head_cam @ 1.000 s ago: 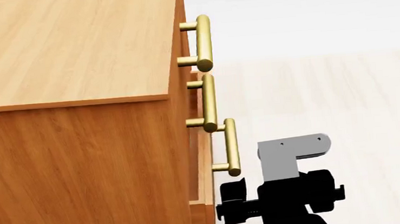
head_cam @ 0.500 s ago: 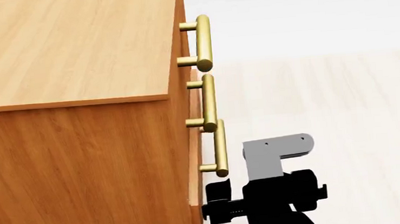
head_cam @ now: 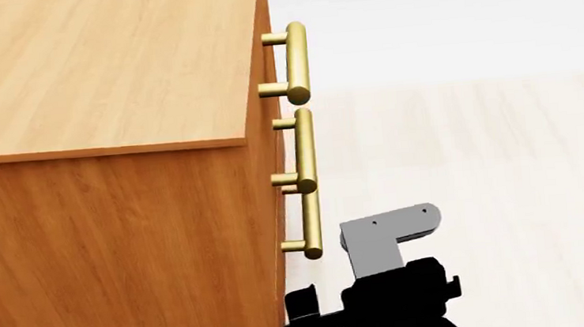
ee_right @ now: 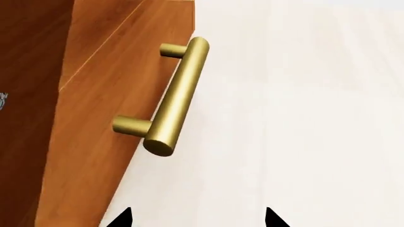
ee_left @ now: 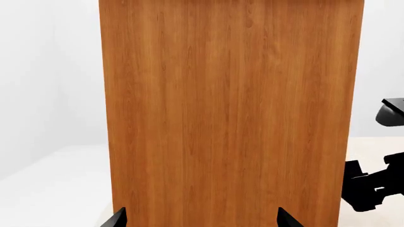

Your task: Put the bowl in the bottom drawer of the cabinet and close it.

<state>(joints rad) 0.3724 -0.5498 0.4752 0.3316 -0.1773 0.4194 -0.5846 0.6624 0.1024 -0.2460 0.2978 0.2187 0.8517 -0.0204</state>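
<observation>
Closing appears nearly done: bottom drawer (head_cam: 284,243) sits about flush in cabinet (head_cam: 110,148); bowl not visible, presumably inside. R gripper (ee_right: 197,218), tips spread, empty, near handle (ee_right: 173,99). L gripper (ee_left: 199,220) spread, facing cabinet side. Left: confirm shut.

Pale wood-plank floor (head_cam: 482,163), the orange-brown cabinet (head_cam: 117,226) standing directly on it.
</observation>
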